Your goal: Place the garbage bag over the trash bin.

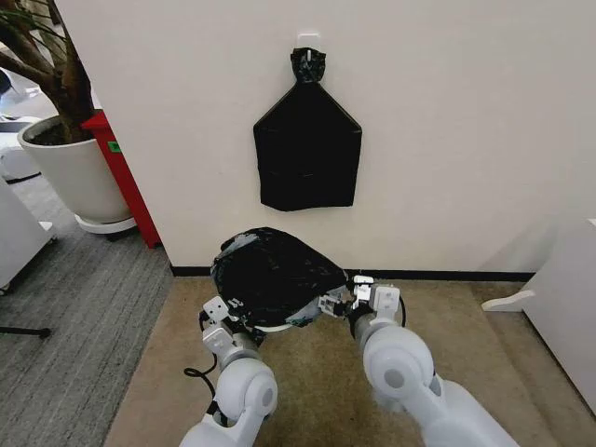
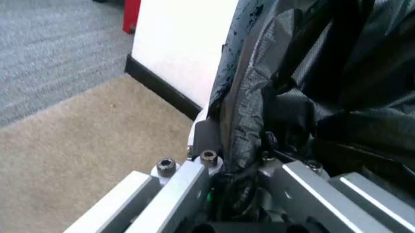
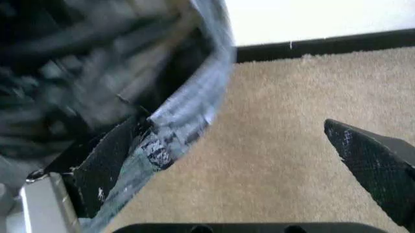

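Black, glossy and crinkled, the garbage bag (image 1: 270, 272) sits domed over the trash bin (image 1: 272, 327) at the lower centre of the head view, against the foot of the cream wall (image 1: 447, 121); just a pale sliver of the bin's rim peeks out beneath the plastic. The left gripper (image 1: 219, 319) is at the bag's lower left edge, and in the left wrist view its jaws are closed down on a bunched fold of the bag (image 2: 311, 97), with the film pinched between the metal fingers (image 2: 194, 179). The right gripper (image 1: 337, 303) is at the bag's right edge. In the right wrist view its jaws stand wide apart: one finger (image 3: 107, 160) lies against the bag's stretched hem (image 3: 188, 116), the other finger (image 3: 376, 160) stands well off over bare beige carpet (image 3: 272, 145), with nothing clamped between them. Higher in the head view, a flat black bundle (image 1: 307, 154) with a knotted top hangs from a white hook (image 1: 308, 41) on the wall. At the upper left edge a large white plant pot (image 1: 70, 168) stands on grey carpet beside a red panel (image 1: 121, 177).
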Robot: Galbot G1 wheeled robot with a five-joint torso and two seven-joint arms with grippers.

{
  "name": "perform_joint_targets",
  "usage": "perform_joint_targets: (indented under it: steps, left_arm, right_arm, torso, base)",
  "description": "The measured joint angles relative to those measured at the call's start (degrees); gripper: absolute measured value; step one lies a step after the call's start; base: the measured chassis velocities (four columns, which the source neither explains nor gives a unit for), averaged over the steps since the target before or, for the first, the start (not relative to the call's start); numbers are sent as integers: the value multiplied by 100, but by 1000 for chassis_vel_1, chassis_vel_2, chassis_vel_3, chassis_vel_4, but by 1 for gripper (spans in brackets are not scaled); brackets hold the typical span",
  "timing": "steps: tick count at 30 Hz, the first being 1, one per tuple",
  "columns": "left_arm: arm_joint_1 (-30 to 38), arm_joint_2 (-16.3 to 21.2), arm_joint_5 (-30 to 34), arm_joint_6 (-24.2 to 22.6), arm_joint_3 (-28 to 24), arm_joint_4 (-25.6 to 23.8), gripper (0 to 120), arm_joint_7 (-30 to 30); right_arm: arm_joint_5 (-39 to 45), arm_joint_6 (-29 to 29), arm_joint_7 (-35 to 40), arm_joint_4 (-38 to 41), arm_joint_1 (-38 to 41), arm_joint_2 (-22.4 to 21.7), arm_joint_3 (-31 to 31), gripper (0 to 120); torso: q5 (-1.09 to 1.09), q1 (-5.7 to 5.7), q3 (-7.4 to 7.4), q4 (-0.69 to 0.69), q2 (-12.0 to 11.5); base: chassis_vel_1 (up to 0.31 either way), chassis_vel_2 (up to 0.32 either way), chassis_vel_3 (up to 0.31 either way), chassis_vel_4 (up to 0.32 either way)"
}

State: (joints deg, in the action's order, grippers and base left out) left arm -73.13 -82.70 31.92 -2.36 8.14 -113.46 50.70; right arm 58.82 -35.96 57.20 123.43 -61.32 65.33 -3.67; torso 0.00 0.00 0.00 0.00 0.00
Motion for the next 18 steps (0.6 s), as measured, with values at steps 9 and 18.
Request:
perform_joint_targets:
  steps: [9, 18]
  left_arm:
    - [91, -54, 1131, -194, 111, -373, 0, 326]
    - [48, -205, 2109, -337, 153, -785, 0, 609]
  right_arm:
    - [-481, 16, -227, -27, -381, 1, -100, 100]
    - [-888, 63, -372, -204, -556, 56, -254, 100]
  torso:
    - [-1, 0, 0, -1, 0]
    - [0, 0, 0, -1, 0]
  base:
    - [0, 0, 0, 0]
    - [0, 0, 0, 0]
